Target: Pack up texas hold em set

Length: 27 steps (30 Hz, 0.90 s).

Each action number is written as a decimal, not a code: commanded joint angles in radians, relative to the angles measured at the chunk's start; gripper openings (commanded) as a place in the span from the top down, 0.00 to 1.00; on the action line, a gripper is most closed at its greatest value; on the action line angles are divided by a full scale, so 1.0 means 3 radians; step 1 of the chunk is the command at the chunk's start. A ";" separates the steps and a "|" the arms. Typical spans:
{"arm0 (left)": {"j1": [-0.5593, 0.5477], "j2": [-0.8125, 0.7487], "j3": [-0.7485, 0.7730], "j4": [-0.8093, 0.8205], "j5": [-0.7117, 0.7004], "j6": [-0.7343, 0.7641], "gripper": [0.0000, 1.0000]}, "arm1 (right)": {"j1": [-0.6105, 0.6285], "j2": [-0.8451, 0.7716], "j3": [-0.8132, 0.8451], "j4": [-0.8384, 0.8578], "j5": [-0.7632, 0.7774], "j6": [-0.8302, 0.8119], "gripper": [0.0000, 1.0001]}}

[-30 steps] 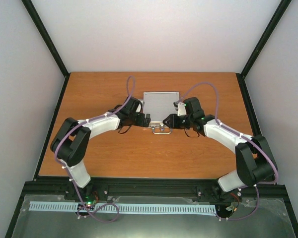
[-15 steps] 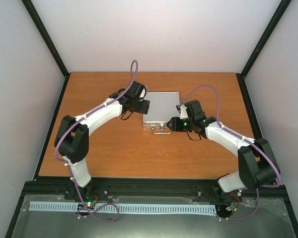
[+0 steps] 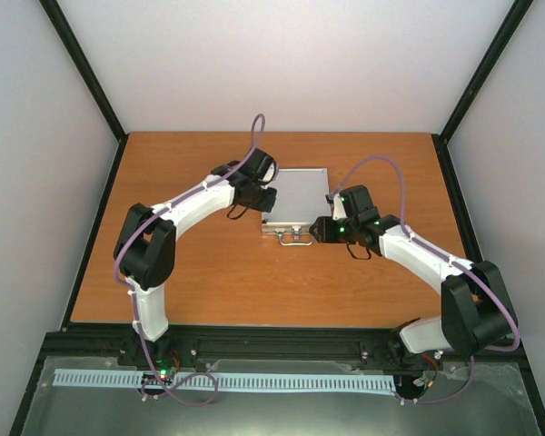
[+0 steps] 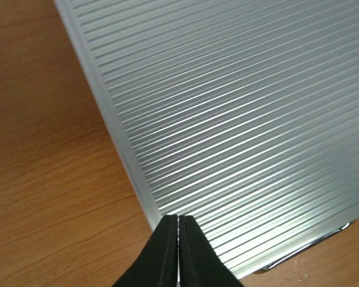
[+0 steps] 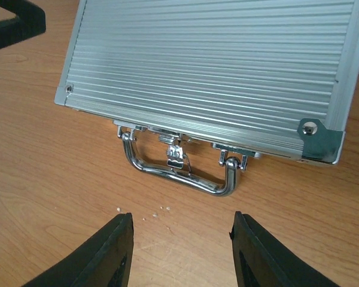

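Note:
The texas hold em set shows only as its closed silver ribbed case (image 3: 295,198) lying flat on the table; chips, buttons and cards are out of view. Its chrome handle (image 5: 179,170) and latch (image 5: 176,154) face the near edge. My left gripper (image 4: 178,218) is shut with nothing in it, its tips over the case's left edge (image 4: 116,155). My right gripper (image 5: 180,224) stands open just in front of the handle, apart from it, over bare wood.
The case (image 4: 239,113) rests on a wooden table (image 3: 209,272) walled by white panels with black frame posts. Small white crumbs (image 5: 158,210) lie on the wood before the handle. Both arms curve in from the near corners.
The left gripper has shut and moved from the case's front left corner up along its left side. The right gripper has opened wider and stayed by the handle.

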 commanded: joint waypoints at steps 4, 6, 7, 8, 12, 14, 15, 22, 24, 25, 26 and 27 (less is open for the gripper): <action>-0.0125 0.0098 0.0391 -0.0096 0.0067 0.0026 0.99 | 0.0001 0.0087 -0.0119 0.0088 0.0018 -0.0040 0.53; -0.0125 0.0175 0.0466 -0.0060 0.0081 0.0024 0.99 | 0.0001 0.0112 -0.0143 0.0117 0.0006 -0.0029 0.53; -0.0125 0.0214 0.0489 -0.0027 0.0094 0.0018 0.99 | 0.0001 0.0124 -0.0149 0.0129 0.0000 -0.0027 0.53; -0.0125 0.0265 0.0521 0.0002 0.0122 0.0010 0.99 | 0.0001 0.0132 -0.0152 0.0141 -0.0010 -0.0030 0.53; -0.0125 0.0478 0.0579 0.0091 0.0269 -0.0055 0.99 | 0.0001 0.0145 -0.0137 0.0170 -0.0073 -0.0060 0.53; -0.0123 0.0567 0.0600 0.0116 0.0302 -0.0069 0.99 | 0.0000 0.0148 -0.0130 0.0179 -0.0093 -0.0085 0.53; -0.0125 0.0602 0.0607 0.0125 0.0311 -0.0071 0.99 | 0.0001 0.0161 -0.0122 0.0174 -0.0101 -0.0100 0.53; -0.0124 0.0749 0.0524 0.0184 0.0312 -0.0084 0.99 | 0.0015 0.0315 -0.0082 0.0286 -0.0386 -0.0194 0.51; -0.0120 0.0755 0.0466 0.0210 0.0307 -0.0089 0.99 | 0.0037 0.0390 -0.0050 0.0314 -0.0449 -0.0243 0.51; -0.0124 0.0755 0.0442 0.0220 0.0305 -0.0087 0.99 | 0.0051 0.0437 -0.0031 0.0333 -0.0478 -0.0256 0.51; -0.0123 0.0749 0.0413 0.0226 0.0301 -0.0095 0.99 | 0.0070 0.0475 -0.0010 0.0345 -0.0505 -0.0279 0.51; -0.0125 0.0745 0.0388 0.0242 0.0299 -0.0097 0.99 | 0.0092 0.0529 0.0020 0.0347 -0.0517 -0.0299 0.51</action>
